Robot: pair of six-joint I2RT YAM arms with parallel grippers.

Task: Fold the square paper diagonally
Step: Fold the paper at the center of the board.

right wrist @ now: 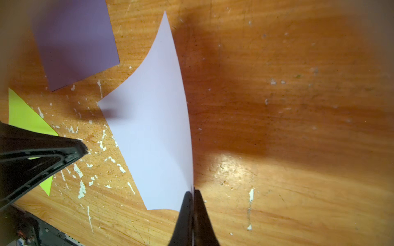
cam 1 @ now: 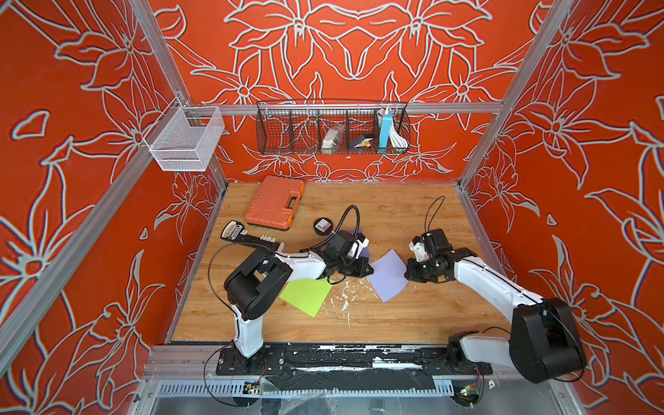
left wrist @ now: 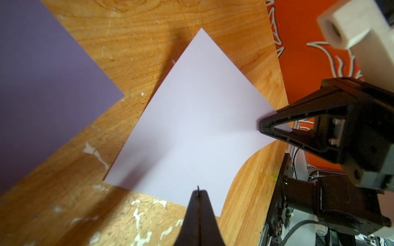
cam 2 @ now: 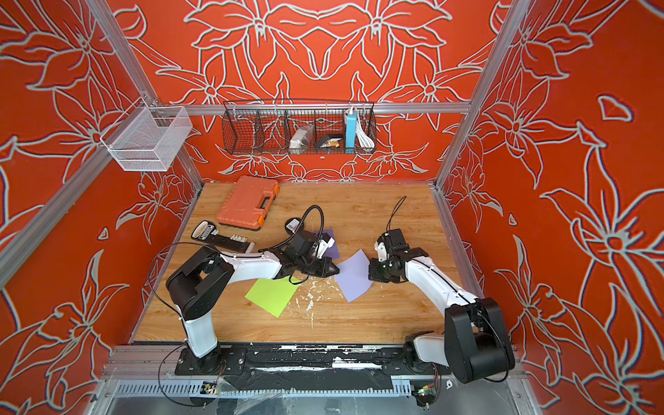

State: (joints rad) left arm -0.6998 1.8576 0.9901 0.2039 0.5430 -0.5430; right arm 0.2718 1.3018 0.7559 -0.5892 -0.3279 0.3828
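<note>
The square paper is pale lavender and lies mid-table between my two arms. My right gripper is shut on the paper's right corner and holds it raised, so the sheet curves up from the wood. The left wrist view shows those jaws pinching that corner, with the right gripper at the sheet's edge. My left gripper is shut at the paper's left side. From the right wrist view its tip stands apart from the sheet with nothing in it.
A dark purple sheet lies behind the left gripper. A lime green sheet lies under the left arm. An orange tool case, a black round tin and a black remote sit at the back left.
</note>
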